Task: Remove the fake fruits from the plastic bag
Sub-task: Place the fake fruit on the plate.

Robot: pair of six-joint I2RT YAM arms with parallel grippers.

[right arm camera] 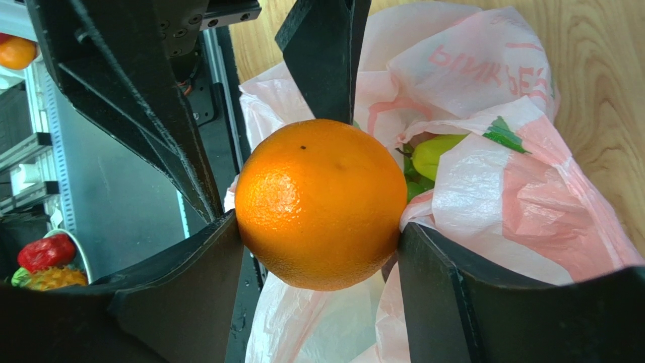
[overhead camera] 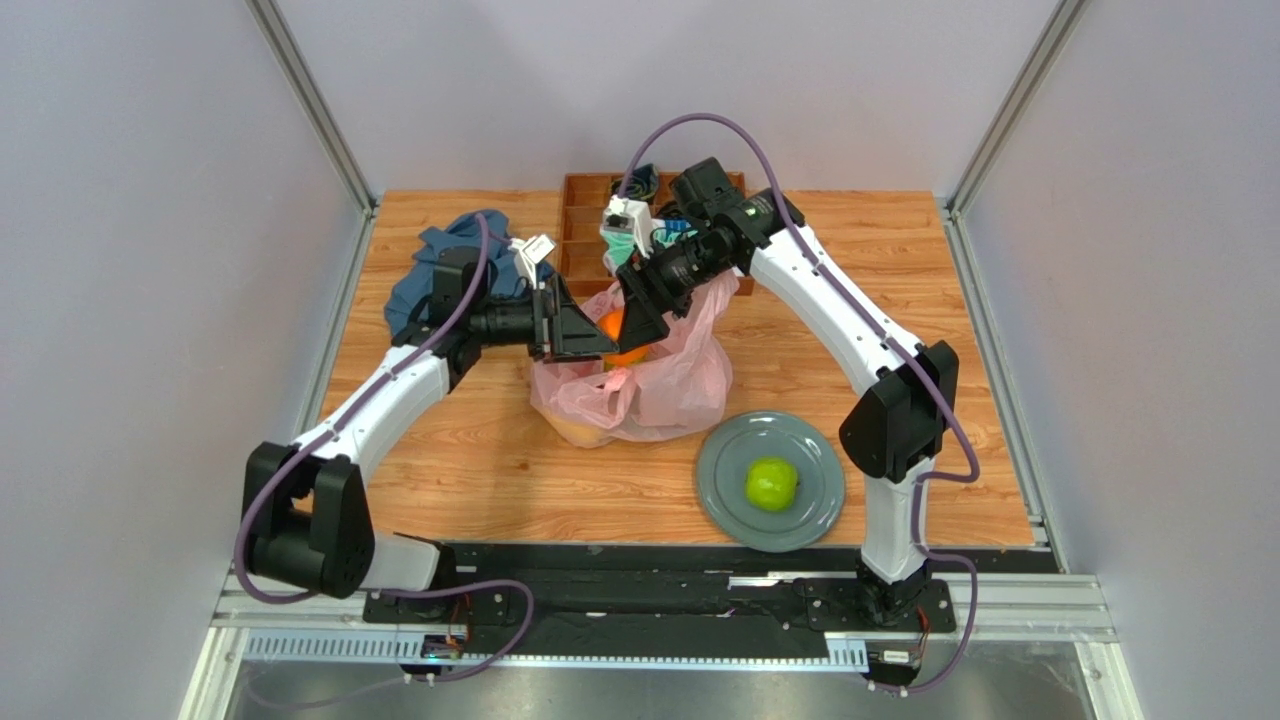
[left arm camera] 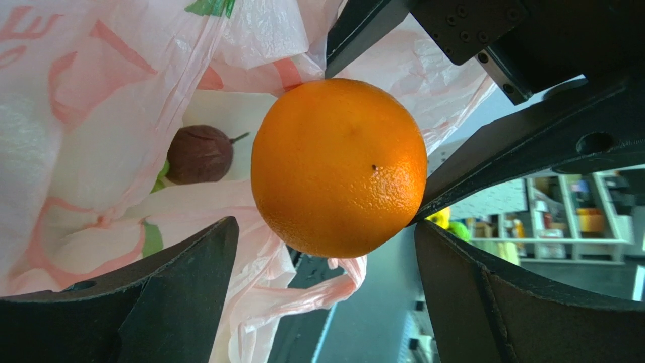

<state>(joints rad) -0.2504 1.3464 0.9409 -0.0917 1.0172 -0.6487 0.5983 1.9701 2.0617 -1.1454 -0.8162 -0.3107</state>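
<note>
The pink plastic bag [overhead camera: 661,383] lies open mid-table. My right gripper [overhead camera: 639,315] is shut on an orange [overhead camera: 613,327] and holds it above the bag's mouth; in the right wrist view both fingers press on the orange [right arm camera: 320,203]. My left gripper [overhead camera: 579,330] is open, its fingers spread on either side of the same orange [left arm camera: 338,166], with a gap at the left finger. A dark plum [left arm camera: 199,154] and a green pear [right arm camera: 435,155] lie inside the bag [left arm camera: 91,113]. A green apple [overhead camera: 772,483] sits on the grey plate [overhead camera: 721,465].
A blue cloth [overhead camera: 428,270] lies at the back left, partly under the left arm. A wooden compartment tray [overhead camera: 586,210] stands at the back centre with teal-and-white socks [overhead camera: 619,233] by it. The plate is right of the bag, near the front edge.
</note>
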